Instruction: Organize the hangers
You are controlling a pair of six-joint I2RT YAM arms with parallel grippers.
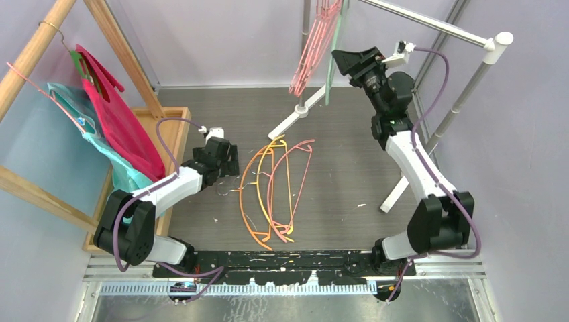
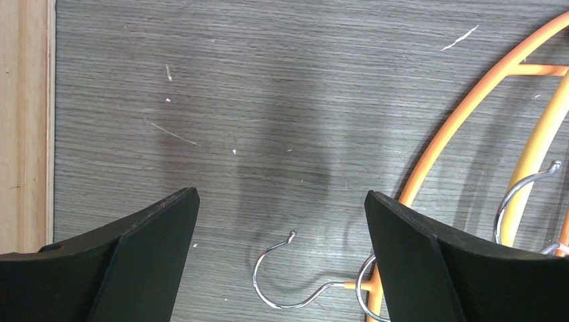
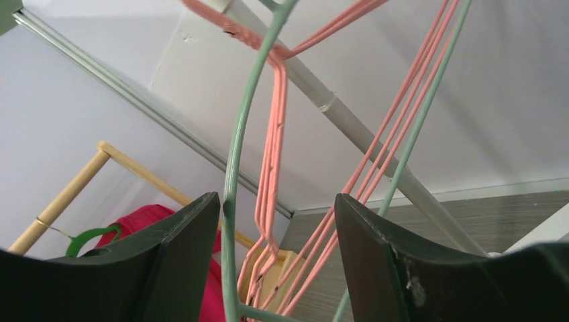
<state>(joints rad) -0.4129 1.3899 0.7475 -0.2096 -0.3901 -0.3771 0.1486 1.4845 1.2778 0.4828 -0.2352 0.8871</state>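
Observation:
Three hangers lie in a pile mid-table: an orange one (image 1: 249,194), a yellow one (image 1: 263,176) and a pink one (image 1: 298,168). My left gripper (image 1: 233,161) is open just left of them. In the left wrist view (image 2: 282,201) the orange hanger's metal hook (image 2: 278,285) lies on the table between the fingers, untouched. Several pink hangers (image 1: 310,47) and a pale green one (image 1: 333,64) hang from the white rail (image 1: 429,23). My right gripper (image 1: 341,59) is open beside them. In the right wrist view (image 3: 277,201) the green hanger's bar (image 3: 231,194) runs close by the left finger.
A wooden frame (image 1: 40,50) at the left carries a green hanger with red cloth (image 1: 121,121) and a pink one with teal cloth (image 1: 124,171), above a wooden base (image 1: 176,127). The white rack's legs (image 1: 295,117) (image 1: 396,191) rest on the table. Its post (image 1: 463,90) stands at the right.

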